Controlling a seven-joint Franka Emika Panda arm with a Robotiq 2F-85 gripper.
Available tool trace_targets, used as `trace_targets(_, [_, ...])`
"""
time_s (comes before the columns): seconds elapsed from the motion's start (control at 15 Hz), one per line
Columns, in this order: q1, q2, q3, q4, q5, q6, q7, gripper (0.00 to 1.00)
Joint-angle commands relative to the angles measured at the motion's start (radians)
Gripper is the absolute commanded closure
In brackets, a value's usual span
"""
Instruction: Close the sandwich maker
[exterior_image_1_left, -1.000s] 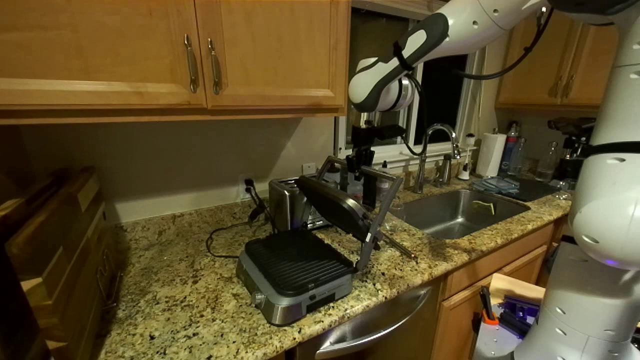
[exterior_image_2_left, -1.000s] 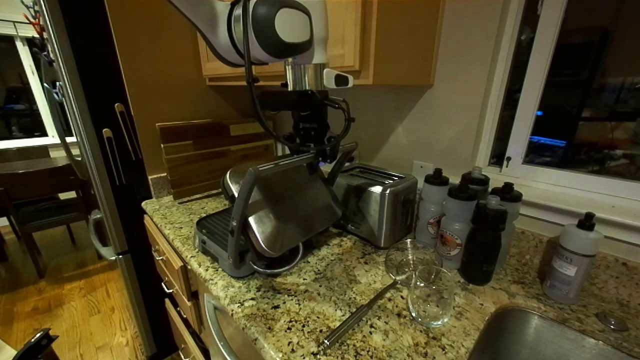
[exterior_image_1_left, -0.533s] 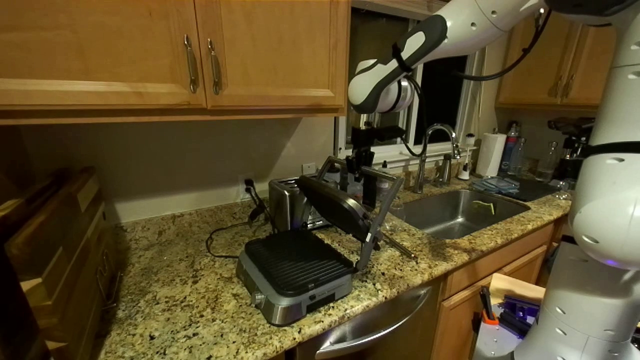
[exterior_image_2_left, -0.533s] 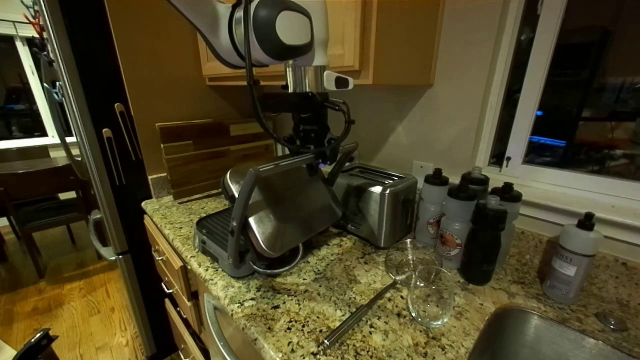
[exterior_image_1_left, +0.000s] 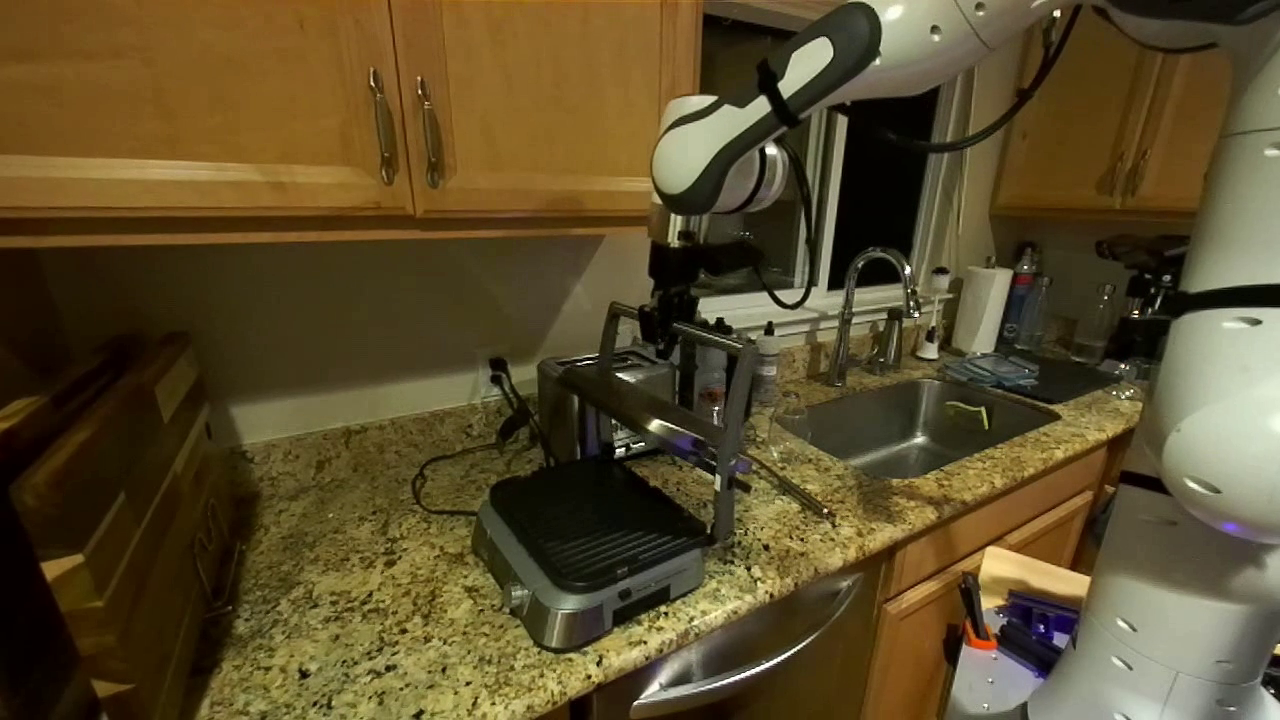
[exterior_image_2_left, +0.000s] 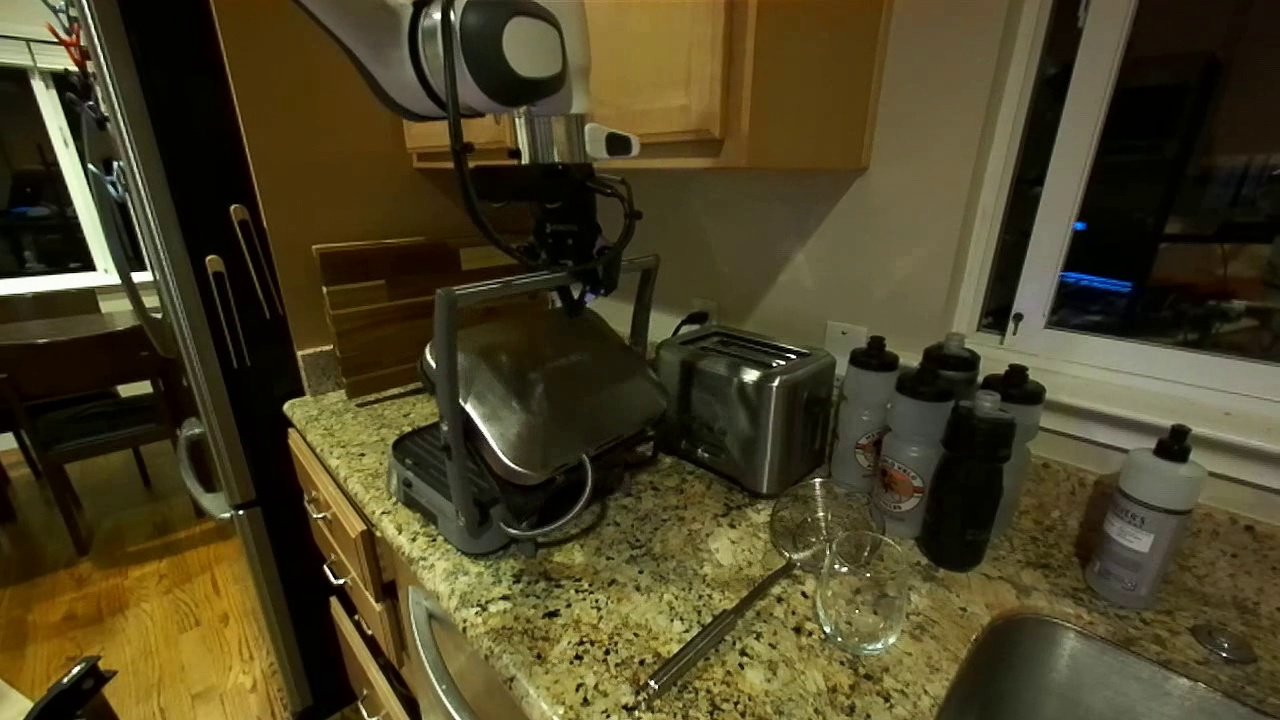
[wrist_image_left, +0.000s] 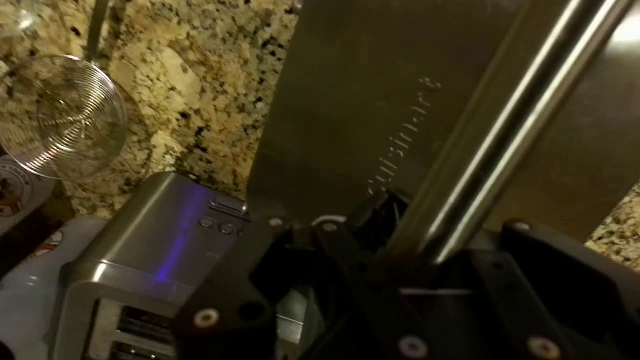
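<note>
- The Cuisinart sandwich maker sat on the granite desk, just beside the toaster.
- Its lid was raised and tilted, leaving the ribbed lower plate uncovered.
- The bar handle stood above the lid on two nearly upright side struts.
- The hand was at the bar handle, its jaws together; it seemed to touch the metal, though in that dark spot the contact was hard to confirm.
- Water bottles stood near the toaster, and a drinking glass and a long-handled utensil rested on the desk between the sandwich maker and the sink.
</note>
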Motion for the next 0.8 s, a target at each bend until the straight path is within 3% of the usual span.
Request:
trace_targets(0.0, [0.054, 0.015, 0.039, 0.023, 0.014, -0.006, 0.037, 0.96])
trace_targets(0.33, [0.118, 0.098, 0.103, 0.079, 0.027, -0.009, 0.064, 0.96])
trace_targets(0.73, [0.147, 0.212, 0.15, 0.155, 0.055, -0.019, 0.062, 0.96])
